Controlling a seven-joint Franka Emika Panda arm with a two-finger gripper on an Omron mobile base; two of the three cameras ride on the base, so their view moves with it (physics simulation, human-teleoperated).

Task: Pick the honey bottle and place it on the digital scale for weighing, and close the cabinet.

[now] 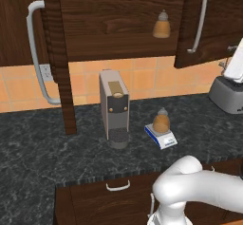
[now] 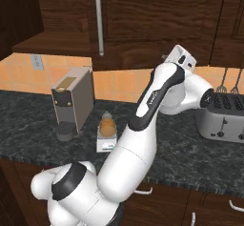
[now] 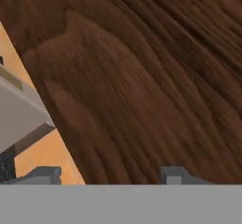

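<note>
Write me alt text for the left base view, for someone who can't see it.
A honey bottle sits on a small digital scale on a dark stone counter, right of a grey coffee machine. Above, the dark wood cabinet stands open with a second honey bottle inside. A toaster sits at the right edge.

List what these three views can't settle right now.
- Tool: hand view shows just the fingertips at the bottom edge, against the cabinet door; touching or not, unclear. Left base view cuts it off at the right edge.
- Digital scale: right base view, the arm hides one end; any readout too small.
- Honey bottle on the scale: label too small.
- Coffee machine: hand view, cropped by the left edge.
</note>
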